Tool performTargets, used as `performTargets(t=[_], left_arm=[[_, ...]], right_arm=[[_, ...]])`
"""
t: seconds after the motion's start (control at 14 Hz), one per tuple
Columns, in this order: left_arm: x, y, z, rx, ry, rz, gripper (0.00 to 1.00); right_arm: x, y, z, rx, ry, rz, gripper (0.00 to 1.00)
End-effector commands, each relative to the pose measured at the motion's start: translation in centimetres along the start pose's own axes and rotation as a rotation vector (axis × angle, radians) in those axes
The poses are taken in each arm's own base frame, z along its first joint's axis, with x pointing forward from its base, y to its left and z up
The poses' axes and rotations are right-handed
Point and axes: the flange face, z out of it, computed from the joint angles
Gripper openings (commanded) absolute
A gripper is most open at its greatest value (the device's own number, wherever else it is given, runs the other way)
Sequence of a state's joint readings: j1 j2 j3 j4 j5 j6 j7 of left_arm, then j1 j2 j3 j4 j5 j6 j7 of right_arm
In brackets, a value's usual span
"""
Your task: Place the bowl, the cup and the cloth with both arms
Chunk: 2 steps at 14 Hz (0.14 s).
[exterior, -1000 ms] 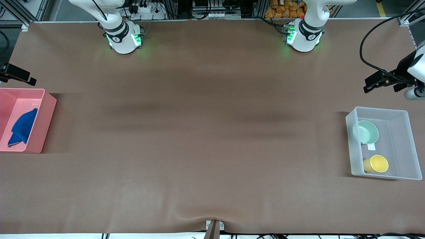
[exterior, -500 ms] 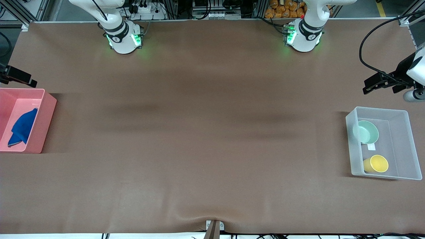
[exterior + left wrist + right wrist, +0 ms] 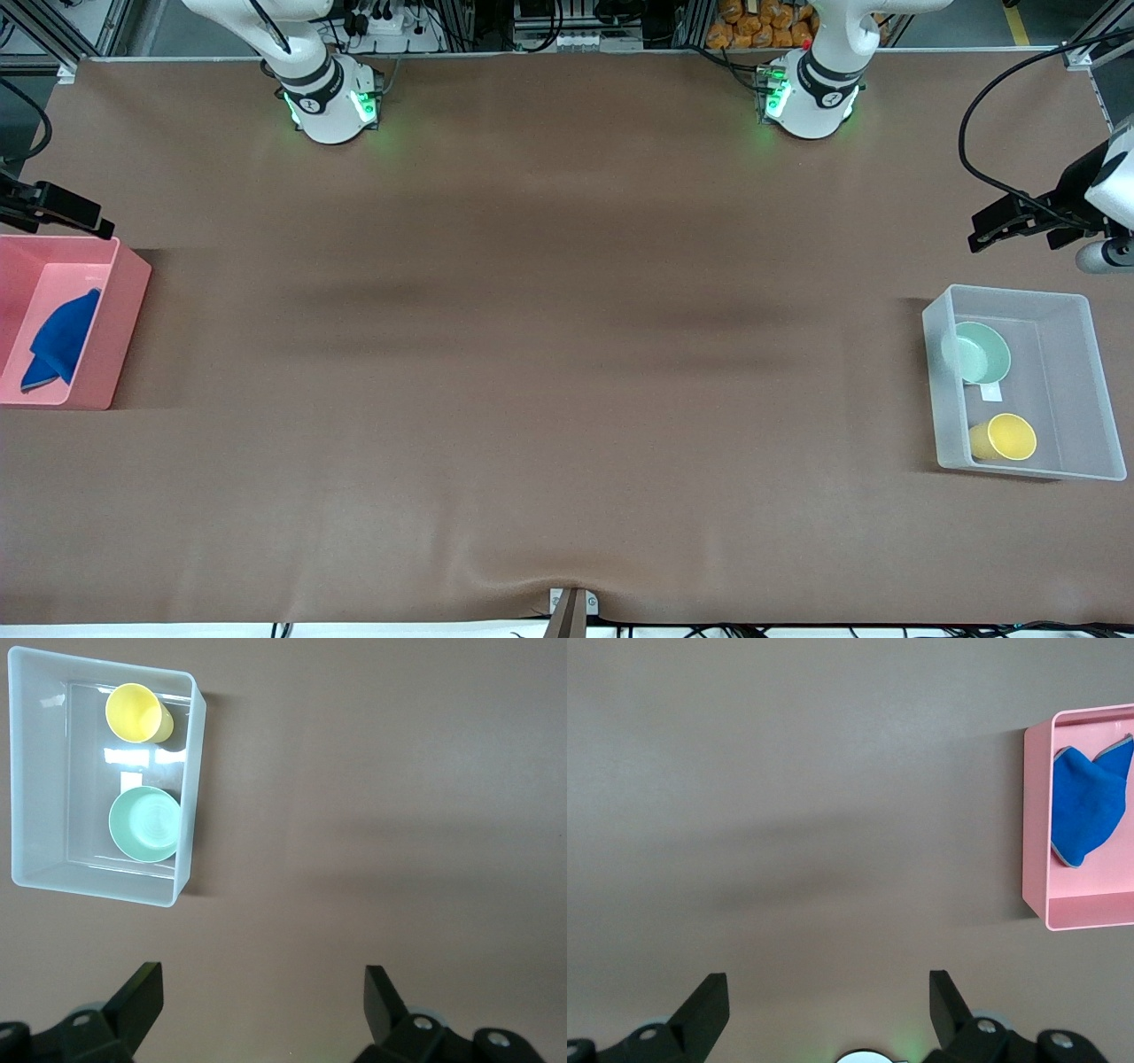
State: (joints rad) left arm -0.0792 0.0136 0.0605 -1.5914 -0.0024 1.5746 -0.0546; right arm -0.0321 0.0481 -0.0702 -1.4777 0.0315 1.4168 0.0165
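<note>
The bowl (image 3: 982, 352) and cup (image 3: 1008, 437) lie in the clear bin (image 3: 1072, 390) under the released left hand (image 3: 1005, 221), the cloth (image 3: 60, 340) in the pink bin (image 3: 124, 315) beneath the released right hand (image 3: 62, 213), each item nearest its own arm.

The pink bin (image 3: 106, 328) and both arms run past the front view's edges.

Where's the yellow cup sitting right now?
The cup stands upright in the clear bin at the left arm's end of the table, nearer the front camera than the bowl.
</note>
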Motion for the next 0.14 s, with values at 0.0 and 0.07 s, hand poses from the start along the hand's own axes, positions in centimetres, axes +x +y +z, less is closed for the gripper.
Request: performTargets(t=[0.0,0.07], left_arm=[[0.42,-0.65,-0.41,-0.016,0.004,0.013,1.00],[0.42,-0.65,-0.42,-0.016,0.004,0.007,1.00]], right_arm=[[-0.66,-0.19,-0.28,-0.020,0.008,-0.008,1.00],[-0.66,-0.19,-0.28,-0.020,0.008,-0.008,1.00]])
